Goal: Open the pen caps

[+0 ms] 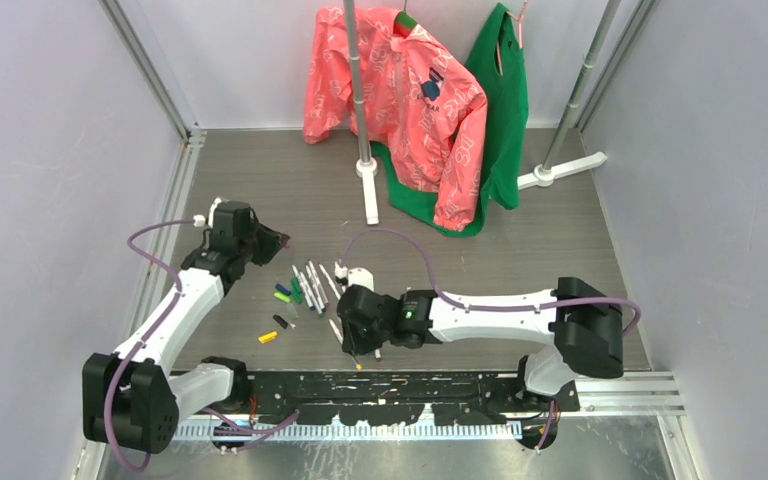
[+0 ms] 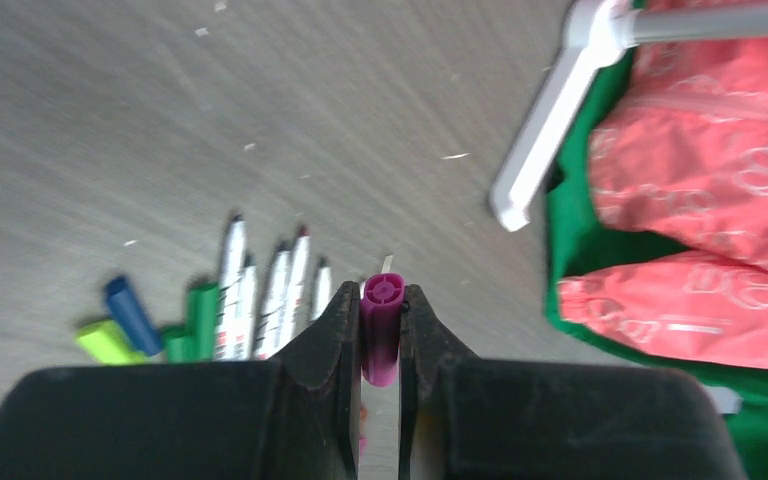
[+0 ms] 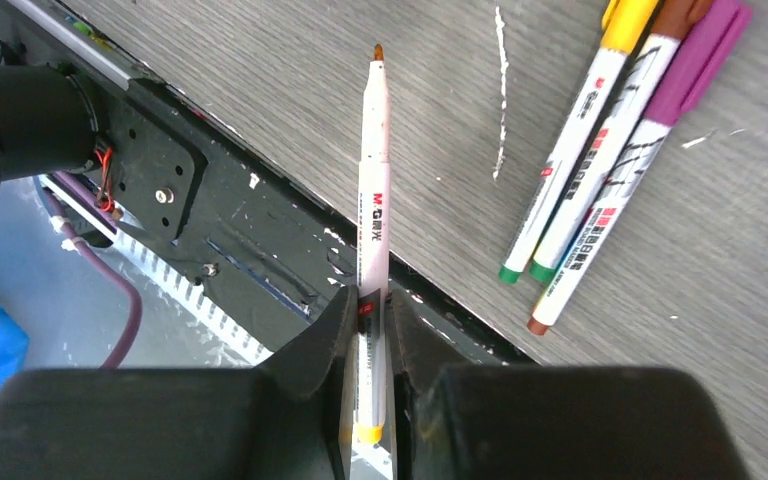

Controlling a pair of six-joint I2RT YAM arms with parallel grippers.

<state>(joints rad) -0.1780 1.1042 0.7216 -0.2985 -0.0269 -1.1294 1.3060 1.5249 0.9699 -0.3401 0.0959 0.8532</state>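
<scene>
Item one: left gripper, clenched on a single purple cap, pinched across its sides with the end facing out. No barrel shows beyond it, so it reads as a cap already freed and carried for setting down. Item two: right gripper, clamped on a white-barrelled pen near its yellow tail, bare tip pointing away over the tabletop. Gripping low on the barrel leaves the tip end clear. Item three: loose caps, blue, yellow-green and green, lying close together on the tabletop just beside a row of uncapped pens, presumably a discard spot kept near the finished ones. Item four: three pens lying side by side near the right gripper, apparently still capped in yellow, brown and purple, likely the remaining work.
</scene>
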